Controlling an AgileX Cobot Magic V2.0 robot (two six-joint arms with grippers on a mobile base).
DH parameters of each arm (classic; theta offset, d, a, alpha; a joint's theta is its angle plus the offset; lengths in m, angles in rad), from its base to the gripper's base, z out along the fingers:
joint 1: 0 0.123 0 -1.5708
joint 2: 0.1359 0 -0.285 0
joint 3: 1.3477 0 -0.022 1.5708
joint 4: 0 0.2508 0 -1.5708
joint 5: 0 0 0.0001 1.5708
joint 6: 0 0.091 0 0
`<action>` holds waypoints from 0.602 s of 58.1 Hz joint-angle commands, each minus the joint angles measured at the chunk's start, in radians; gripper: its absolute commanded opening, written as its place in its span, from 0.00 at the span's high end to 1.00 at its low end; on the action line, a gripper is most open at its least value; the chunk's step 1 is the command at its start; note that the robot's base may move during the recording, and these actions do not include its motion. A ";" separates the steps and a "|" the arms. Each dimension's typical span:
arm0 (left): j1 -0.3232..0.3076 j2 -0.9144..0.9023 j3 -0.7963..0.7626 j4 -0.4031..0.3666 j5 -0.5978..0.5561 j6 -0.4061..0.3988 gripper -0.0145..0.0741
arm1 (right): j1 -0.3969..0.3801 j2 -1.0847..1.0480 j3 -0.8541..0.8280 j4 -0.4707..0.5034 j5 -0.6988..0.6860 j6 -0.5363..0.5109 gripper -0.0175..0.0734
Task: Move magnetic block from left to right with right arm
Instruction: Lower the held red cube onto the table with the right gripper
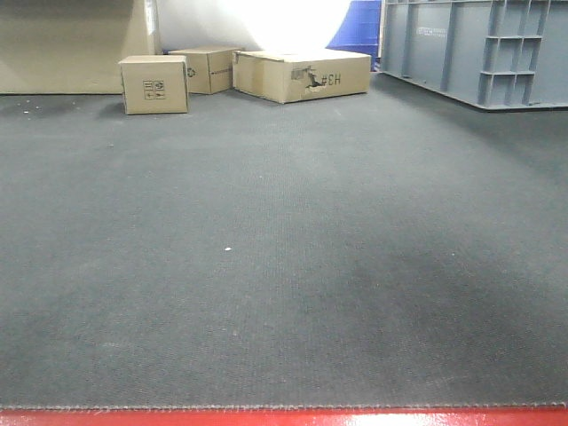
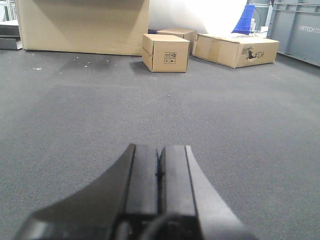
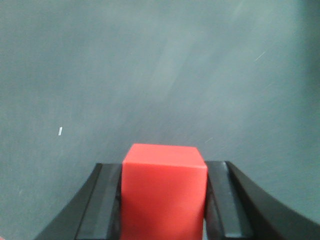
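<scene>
Red magnetic block [image 3: 164, 192] clamped in right hand [image 3: 164, 200]

right gripper [image 3: 164, 200] clamping magnetic block [image 3: 164, 192], grey carpet [image 3: 150, 75]

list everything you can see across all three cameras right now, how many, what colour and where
magnetic block: one, bright red, between the right gripper's fingers
cardboard boxes: three small tan ones at the far edge of the floor; a fourth, large one at far left
plastic crate: one, grey, far right
blue object: one, behind the boxes, unclear what
carpet: dark grey, covering the floor
red strip: along the bottom edge of the front view
left gripper: black, shut, empty
right gripper: black, shut on the block
</scene>
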 commanded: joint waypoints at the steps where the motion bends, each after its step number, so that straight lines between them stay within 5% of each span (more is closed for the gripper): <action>1: -0.002 -0.010 0.008 -0.005 -0.085 -0.006 0.98 | 0.011 0.104 -0.075 0.008 -0.042 -0.011 0.54; 35: -0.002 -0.010 0.008 -0.005 -0.085 -0.006 0.98 | 0.009 0.613 -0.108 0.120 -0.132 -0.011 0.54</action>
